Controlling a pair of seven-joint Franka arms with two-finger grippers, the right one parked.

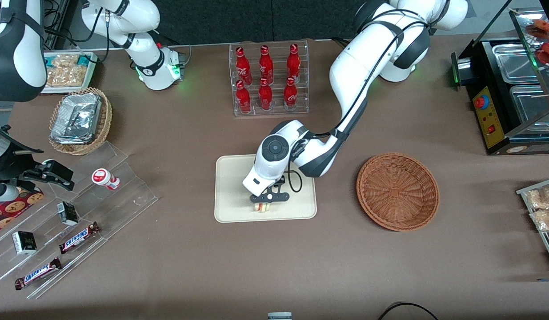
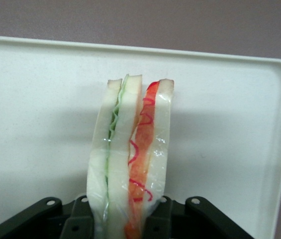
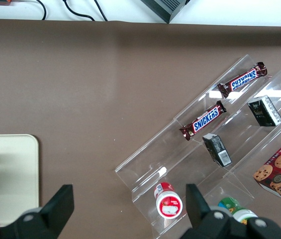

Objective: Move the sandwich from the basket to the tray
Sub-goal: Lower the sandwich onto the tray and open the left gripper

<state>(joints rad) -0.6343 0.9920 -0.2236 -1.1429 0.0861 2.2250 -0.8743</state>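
Note:
The sandwich point(image 1: 262, 207) point(image 2: 130, 164), a wrapped wedge with green and orange-red layers, is held between my gripper's point(image 1: 262, 205) point(image 2: 125, 224) fingers just over the cream tray point(image 1: 230, 186) point(image 2: 36, 109), near the tray's edge closest to the front camera. My gripper is shut on it, one finger point(image 2: 78, 221) on each bread side. Whether the sandwich touches the tray I cannot tell. The reddish-brown wicker basket point(image 1: 398, 191) sits beside the tray toward the working arm's end, with nothing in it.
A clear rack of red bottles point(image 1: 267, 80) stands farther from the front camera than the tray. A stepped acrylic rack point(image 1: 70, 218) with snack bars lies toward the parked arm's end, along with a tan basket of foil containers point(image 1: 78, 120). A warmer point(image 1: 514, 93) and bagged snacks point(image 1: 543, 209) are at the working arm's end.

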